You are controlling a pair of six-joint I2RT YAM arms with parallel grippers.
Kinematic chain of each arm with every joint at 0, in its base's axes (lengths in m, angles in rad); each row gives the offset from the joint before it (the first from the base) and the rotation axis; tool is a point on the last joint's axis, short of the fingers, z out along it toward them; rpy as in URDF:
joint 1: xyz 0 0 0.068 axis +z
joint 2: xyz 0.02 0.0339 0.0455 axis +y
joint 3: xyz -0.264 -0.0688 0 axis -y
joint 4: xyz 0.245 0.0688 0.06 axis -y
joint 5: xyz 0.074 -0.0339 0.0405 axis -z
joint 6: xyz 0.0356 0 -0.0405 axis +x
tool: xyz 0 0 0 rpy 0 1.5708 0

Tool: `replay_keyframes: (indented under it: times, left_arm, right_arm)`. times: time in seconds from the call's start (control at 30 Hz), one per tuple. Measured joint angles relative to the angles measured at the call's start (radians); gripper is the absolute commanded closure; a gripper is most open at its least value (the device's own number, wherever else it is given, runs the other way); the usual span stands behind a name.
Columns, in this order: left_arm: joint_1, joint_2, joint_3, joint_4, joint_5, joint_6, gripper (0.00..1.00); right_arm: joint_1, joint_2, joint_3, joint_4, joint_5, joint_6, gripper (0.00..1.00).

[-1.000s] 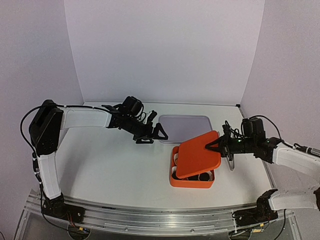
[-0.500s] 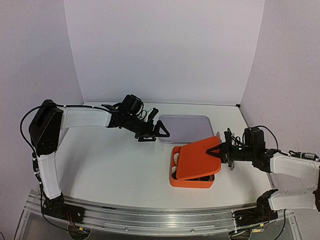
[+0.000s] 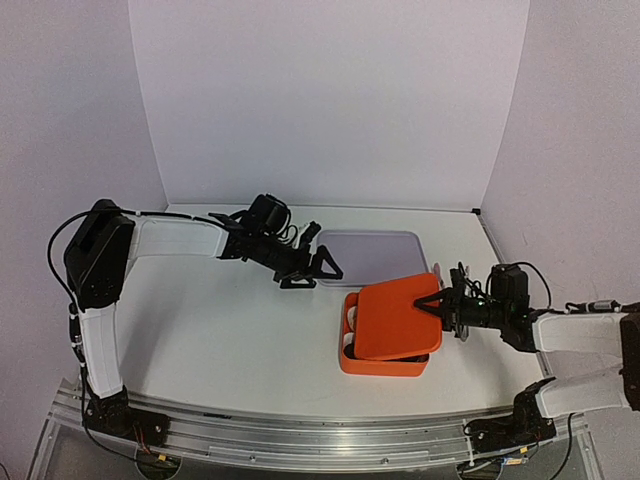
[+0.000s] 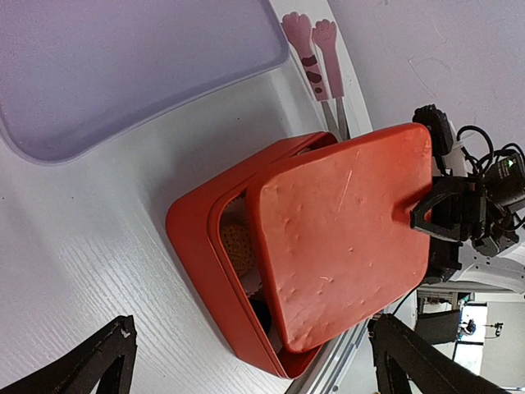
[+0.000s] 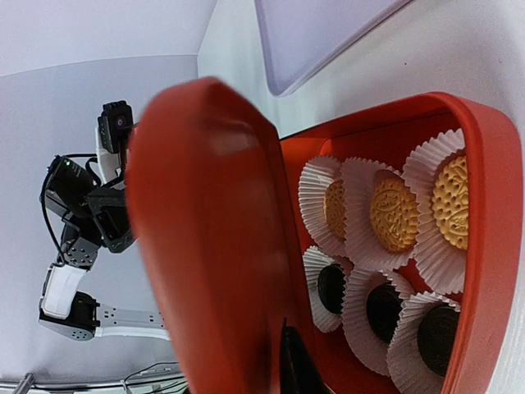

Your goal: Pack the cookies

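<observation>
An orange-red box stands right of the table's middle. My right gripper is shut on the right edge of its orange-red lid, which it holds tilted over the box, covering most of it. In the right wrist view the lid fills the left side. Beside it, three golden cookies and three black cookies sit in white paper cups inside the box. My left gripper is open and empty, above the table left of the box. In its view the box shows one golden cookie.
A lilac tray lies behind the box. Pink cat-paw tongs lie on the table right of the box, near my right arm. A metal rail runs along the near edge.
My right gripper has brought the lid down and toward me, so it sits lower and flatter over the box. My left gripper has shifted slightly to the right.
</observation>
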Motion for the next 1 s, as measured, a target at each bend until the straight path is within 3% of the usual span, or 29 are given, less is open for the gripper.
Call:
replay_keyframes:
  times: [0.3,0.5,0.7,1.0]
  left_arm:
    - [-0.001,0.022,0.023,-0.002,0.003,0.0,0.0]
    - [-0.001,0.025,0.032,-0.001,0.01,-0.001,0.0]
    - [-0.005,0.026,0.032,-0.001,0.011,-0.002,0.0]
    - [-0.012,0.026,0.032,-0.001,0.019,-0.003,0.0]
  right_arm:
    - [-0.025,-0.001,-0.029,0.017,-0.005,0.015,0.71]
    - [-0.042,0.007,-0.031,0.018,0.002,0.036,0.72]
    - [-0.059,0.014,-0.042,0.024,0.013,0.079,0.81]
    - [-0.061,-0.034,-0.056,0.034,0.021,0.135,0.78]
